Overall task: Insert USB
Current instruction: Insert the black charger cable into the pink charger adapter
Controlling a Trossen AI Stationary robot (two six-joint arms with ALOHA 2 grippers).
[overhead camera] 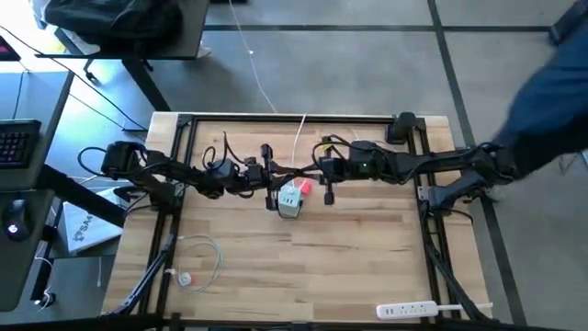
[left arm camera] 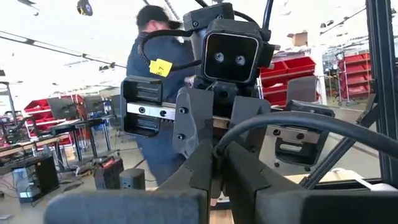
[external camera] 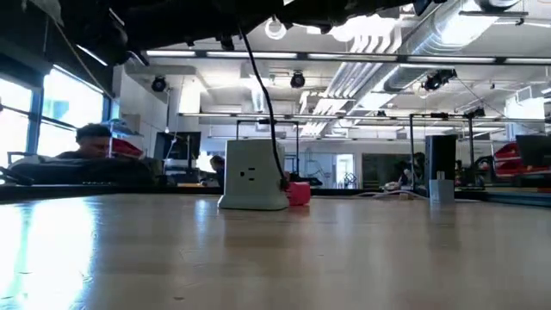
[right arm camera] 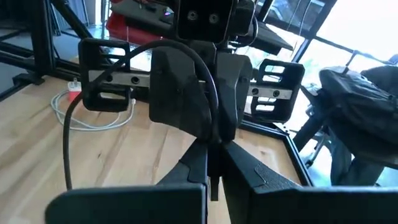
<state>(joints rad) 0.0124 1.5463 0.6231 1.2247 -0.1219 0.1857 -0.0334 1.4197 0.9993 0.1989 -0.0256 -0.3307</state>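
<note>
The white charger cube (overhead camera: pixel 289 202) (external camera: pixel 252 175) stands on the table's middle. The USB, a red-pink plug (overhead camera: pixel 305 187) (external camera: pixel 299 192), sits low against the cube's side; whether it is in a port I cannot tell. Its thin black cable (external camera: pixel 263 95) rises from the plug to the two grippers above. My left gripper (overhead camera: pixel 290 176) (left arm camera: pixel 216 177) and my right gripper (overhead camera: pixel 307 176) (right arm camera: pixel 213 171) meet tip to tip over the cube, both shut, where the cable's upper end comes in. My left gripper's fingers (left arm camera: pixel 193 177) lie level, coming from the table's left, and close where the cable (left arm camera: pixel 298 121) begins. The fingers hide the spot itself. From there the cable arcs out toward the near side and drops to the plug on the table. My right gripper's fingers (right arm camera: pixel 245 171) lie level, coming from the table's right, and close at the same spot on the cable's upper end (right arm camera: pixel 214 118). The contact is hidden between the fingers. The cable (right arm camera: pixel 93 93) loops up, toward the near side and down, slack.
A coiled white cable with a small plug (overhead camera: pixel 195 262) lies near the front left. A white power strip (overhead camera: pixel 409 310) lies at the front right edge. A thin white cord (overhead camera: pixel 299 138) runs in from the far edge. A person in blue (overhead camera: pixel 551 92) stands beyond the right side.
</note>
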